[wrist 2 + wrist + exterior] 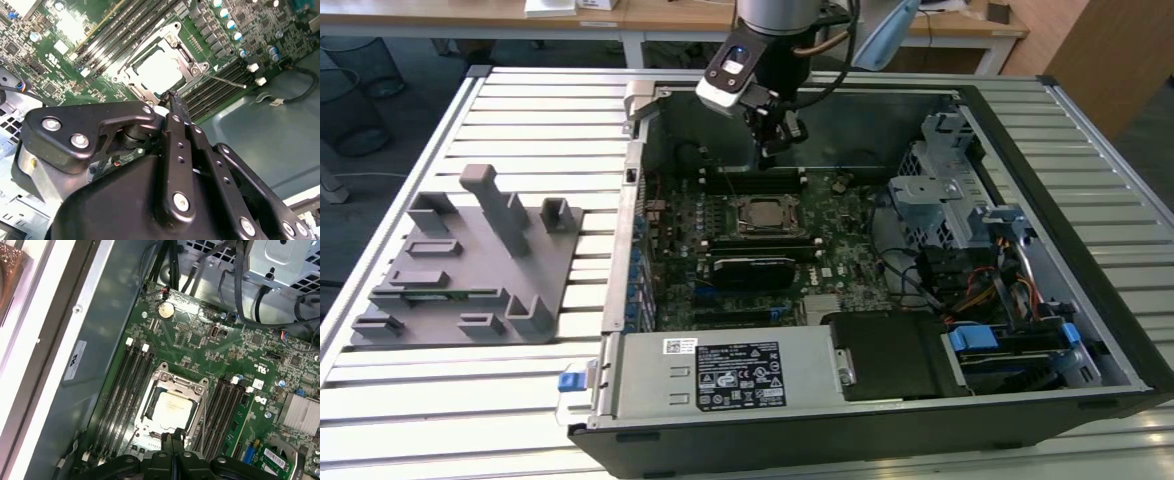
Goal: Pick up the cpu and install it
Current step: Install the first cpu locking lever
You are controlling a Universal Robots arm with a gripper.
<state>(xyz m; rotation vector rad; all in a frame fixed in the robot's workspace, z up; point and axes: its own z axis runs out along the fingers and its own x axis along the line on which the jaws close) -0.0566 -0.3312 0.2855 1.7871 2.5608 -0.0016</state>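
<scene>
Your black two-finger gripper (778,140) hangs above the motherboard inside the open computer case (1067,300). Its fingers are pressed together and hold nothing. The cpu (172,409), a flat square chip with a silvery metal top, lies already in the metal-framed socket (197,392), so I judge the placing step is done. Memory slots (125,385) stand close on both sides of the socket, and the case wall is near, so room is narrow.

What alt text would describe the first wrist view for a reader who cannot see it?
A silvery cpu sits in the open socket frame of a green motherboard. The gripper is above the socket's edge, jaws shut together and holding nothing. Black memory slots flank the socket.
</scene>
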